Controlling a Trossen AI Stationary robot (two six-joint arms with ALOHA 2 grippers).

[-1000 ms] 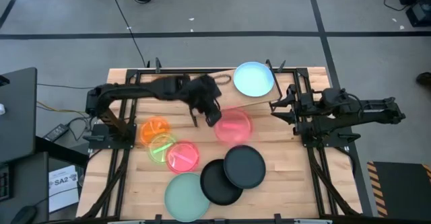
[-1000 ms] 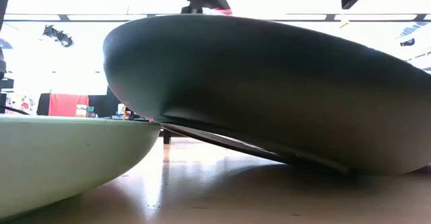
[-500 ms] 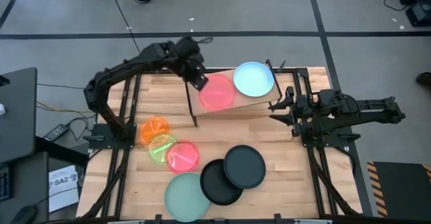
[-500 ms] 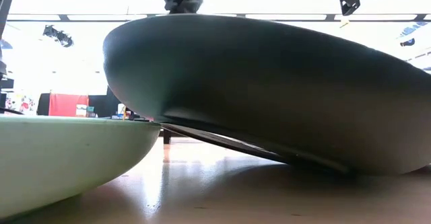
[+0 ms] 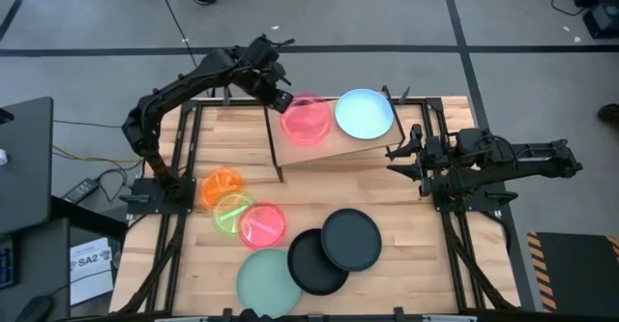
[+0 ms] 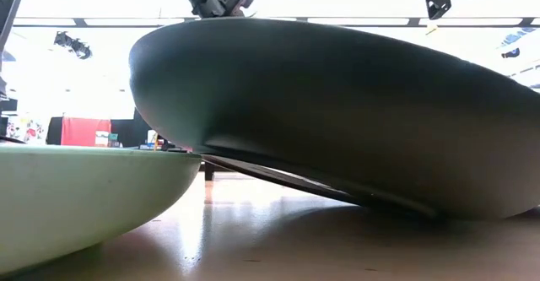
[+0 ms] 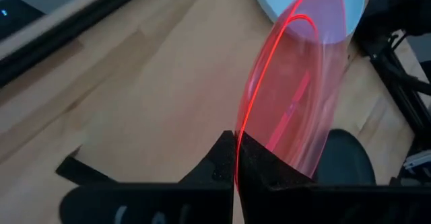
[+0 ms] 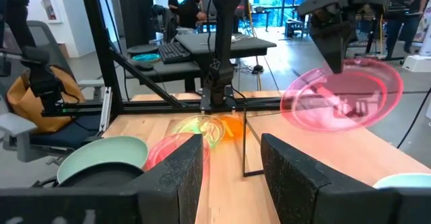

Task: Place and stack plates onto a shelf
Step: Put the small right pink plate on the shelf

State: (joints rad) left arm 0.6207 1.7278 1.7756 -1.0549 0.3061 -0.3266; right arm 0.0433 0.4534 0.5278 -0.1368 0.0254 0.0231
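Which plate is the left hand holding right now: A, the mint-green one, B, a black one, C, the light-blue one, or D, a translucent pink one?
D: the left hand is shut on the rim of the pink plate, holding it over the shelf beside the light-blue plate.

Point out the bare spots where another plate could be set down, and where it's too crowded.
Free: the shelf left of the light-blue plate, under the pink plate the left gripper holds; the tabletop below the shelf. Crowded: the orange, green, pink, mint and black plates.
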